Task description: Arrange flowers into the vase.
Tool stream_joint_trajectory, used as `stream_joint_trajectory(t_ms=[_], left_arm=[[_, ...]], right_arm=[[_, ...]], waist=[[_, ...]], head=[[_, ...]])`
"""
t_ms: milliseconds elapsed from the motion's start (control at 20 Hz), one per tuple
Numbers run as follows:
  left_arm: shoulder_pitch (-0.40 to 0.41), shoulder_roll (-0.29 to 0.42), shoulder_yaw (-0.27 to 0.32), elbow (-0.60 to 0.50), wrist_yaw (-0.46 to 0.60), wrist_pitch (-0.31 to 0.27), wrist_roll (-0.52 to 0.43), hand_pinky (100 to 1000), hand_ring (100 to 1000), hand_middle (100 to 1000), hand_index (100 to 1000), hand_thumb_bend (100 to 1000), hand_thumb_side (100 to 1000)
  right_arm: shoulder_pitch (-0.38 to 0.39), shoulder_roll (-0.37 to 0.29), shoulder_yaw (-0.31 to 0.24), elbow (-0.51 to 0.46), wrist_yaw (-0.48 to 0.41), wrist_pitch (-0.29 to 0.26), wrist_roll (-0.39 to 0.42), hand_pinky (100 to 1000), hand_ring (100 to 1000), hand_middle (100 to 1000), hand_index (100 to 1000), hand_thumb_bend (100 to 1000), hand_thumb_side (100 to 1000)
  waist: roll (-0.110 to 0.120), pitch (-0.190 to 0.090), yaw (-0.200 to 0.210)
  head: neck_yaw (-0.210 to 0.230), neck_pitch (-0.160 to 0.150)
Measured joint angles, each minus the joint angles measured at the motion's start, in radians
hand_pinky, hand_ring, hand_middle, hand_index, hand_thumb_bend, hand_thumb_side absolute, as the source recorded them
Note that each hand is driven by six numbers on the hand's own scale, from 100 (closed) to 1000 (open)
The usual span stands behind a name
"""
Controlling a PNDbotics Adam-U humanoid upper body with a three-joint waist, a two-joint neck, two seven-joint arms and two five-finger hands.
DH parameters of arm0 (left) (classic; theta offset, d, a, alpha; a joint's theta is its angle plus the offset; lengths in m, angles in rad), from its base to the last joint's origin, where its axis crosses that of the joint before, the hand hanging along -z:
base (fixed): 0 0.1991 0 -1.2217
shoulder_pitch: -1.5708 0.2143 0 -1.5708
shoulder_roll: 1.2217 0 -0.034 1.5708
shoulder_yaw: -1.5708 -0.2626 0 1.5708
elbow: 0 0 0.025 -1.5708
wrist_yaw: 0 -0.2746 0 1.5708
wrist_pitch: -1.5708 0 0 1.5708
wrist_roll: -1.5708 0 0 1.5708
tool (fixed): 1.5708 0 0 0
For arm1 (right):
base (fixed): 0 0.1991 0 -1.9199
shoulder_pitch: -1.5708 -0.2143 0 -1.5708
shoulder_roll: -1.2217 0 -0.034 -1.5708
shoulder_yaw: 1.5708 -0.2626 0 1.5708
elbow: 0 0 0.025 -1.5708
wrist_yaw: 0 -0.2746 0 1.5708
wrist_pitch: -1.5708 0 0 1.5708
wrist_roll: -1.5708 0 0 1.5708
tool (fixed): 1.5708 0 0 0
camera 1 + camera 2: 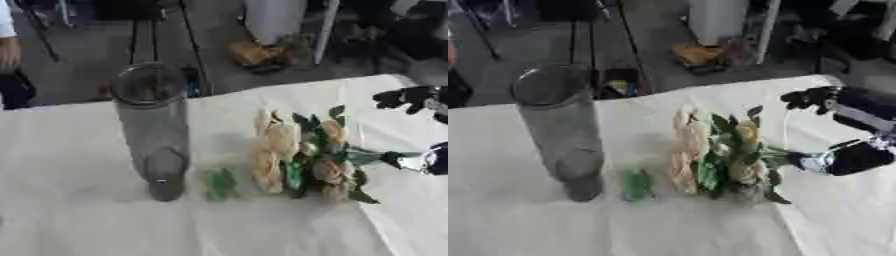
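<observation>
A tall clear glass vase [153, 125] stands upright on the white tablecloth, left of centre, with nothing in it. To its right a bunch of cream and peach flowers [302, 155] with green leaves lies low over the cloth, blooms toward the vase and stems pointing right. My right hand [859, 157] comes in from the right edge and is open near the stem ends; some of its black fingers [807, 97] stick out higher up. My left hand shows in neither view.
A small green leafy piece [219, 184] lies on the cloth between vase and flowers. The table's far edge [262, 90] runs just behind the vase, with floor clutter beyond. A person [9, 60] stands at the far left.
</observation>
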Motion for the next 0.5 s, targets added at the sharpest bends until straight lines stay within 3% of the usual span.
stream_joint_trajectory(t_ms=[300,350,500], left_arm=[[0.000,0.000,0.000,0.000,0.000,0.001,-0.002,705,794,856,921,100,1000],[0.000,0.000,0.000,0.000,0.000,0.002,-0.002,705,793,856,921,100,1000],[0.000,0.000,0.000,0.000,0.000,0.003,-0.003,704,792,855,921,100,1000]], right_arm=[[0.000,0.000,0.000,0.000,-0.001,-0.006,-0.011,872,924,828,1000,492,416],[0.000,0.000,0.000,0.000,-0.001,-0.009,-0.012,920,986,856,1000,494,413],[0.000,0.000,0.001,0.003,-0.002,-0.032,-0.008,960,1000,887,1000,489,411]], waist=[[0.000,0.001,0.000],[0.000,0.001,0.000],[0.000,0.001,0.001]], head=[[0.000,-0.007],[-0.001,-0.007],[-0.001,-0.007]])
